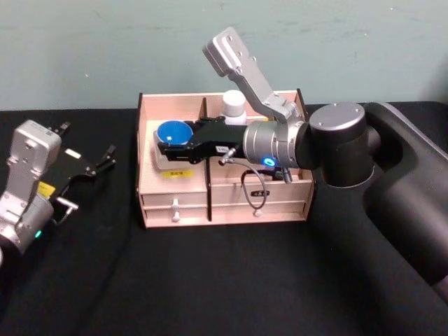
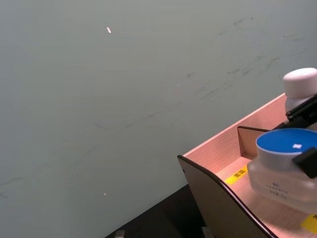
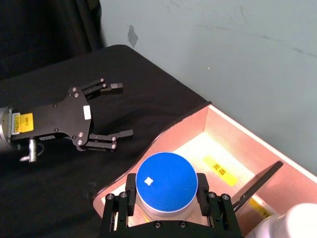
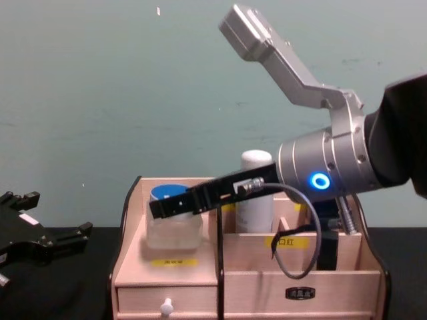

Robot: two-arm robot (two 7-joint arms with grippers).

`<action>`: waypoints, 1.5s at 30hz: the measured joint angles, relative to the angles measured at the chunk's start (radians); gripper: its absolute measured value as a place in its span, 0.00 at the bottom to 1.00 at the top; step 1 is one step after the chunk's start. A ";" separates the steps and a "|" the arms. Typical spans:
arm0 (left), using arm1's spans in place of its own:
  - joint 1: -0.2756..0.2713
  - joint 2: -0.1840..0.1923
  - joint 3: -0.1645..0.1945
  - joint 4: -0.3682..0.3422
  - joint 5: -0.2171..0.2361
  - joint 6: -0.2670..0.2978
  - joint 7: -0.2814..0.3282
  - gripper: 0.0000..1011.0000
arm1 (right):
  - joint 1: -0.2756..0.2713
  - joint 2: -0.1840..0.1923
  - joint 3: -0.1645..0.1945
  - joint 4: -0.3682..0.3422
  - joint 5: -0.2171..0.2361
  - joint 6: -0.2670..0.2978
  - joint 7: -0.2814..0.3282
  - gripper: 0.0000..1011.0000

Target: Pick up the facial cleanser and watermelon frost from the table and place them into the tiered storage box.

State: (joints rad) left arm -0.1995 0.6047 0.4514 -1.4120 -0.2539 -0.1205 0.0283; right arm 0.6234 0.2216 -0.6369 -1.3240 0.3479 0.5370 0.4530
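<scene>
Facial cleanser [image 1: 174,133], a clear jar with a blue lid, was held in the front left compartment of the tiered storage box [image 1: 224,203], just over the step above a yellow label [image 1: 177,172] and the left of the two small drawers [image 1: 175,208]. Its lid sat between the black fingers [image 3: 130,192] of the right gripper [image 1: 166,148], which reached in from the right across the box; the fingers lay close on either side of the jar, gripping it. Behind and to the right of the jar, a white-capped bottle [image 1: 234,106] stood upright in a rear compartment, apart from the fingers. Over the black surface [image 1: 210,280] to the left of the box, the left gripper [image 1: 105,159] hung low with its fingers spread open and nothing between them, well apart from the box. A pale green wall [image 1: 105,49] rose behind the box.
</scene>
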 joint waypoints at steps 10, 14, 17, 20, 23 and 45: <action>0.000 0.000 0.000 0.000 0.000 0.000 0.000 0.99 | 0.000 0.000 -0.012 0.020 -0.008 0.003 0.000 0.72; 0.000 0.000 0.000 0.000 0.000 0.000 0.000 0.99 | 0.001 0.000 -0.013 0.020 -0.010 0.004 -0.001 0.72; 0.000 0.000 0.000 0.000 0.000 0.000 0.000 0.99 | 0.000 0.000 -0.013 0.020 -0.010 0.004 -0.001 0.72; 0.000 0.000 0.000 0.000 0.000 0.000 0.000 0.99 | 0.000 0.001 -0.012 0.020 -0.010 0.004 -0.001 0.72; 0.000 0.000 0.000 0.000 0.000 0.000 0.000 0.99 | 0.000 0.001 -0.012 0.019 -0.010 0.004 0.000 0.76; 0.000 0.000 0.000 0.000 0.000 0.000 0.000 0.99 | -0.087 0.058 0.039 -0.156 -0.057 -0.143 -0.052 0.99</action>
State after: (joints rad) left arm -0.1995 0.6047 0.4513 -1.4120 -0.2538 -0.1205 0.0283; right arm 0.5362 0.2800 -0.5976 -1.4801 0.2907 0.3943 0.4010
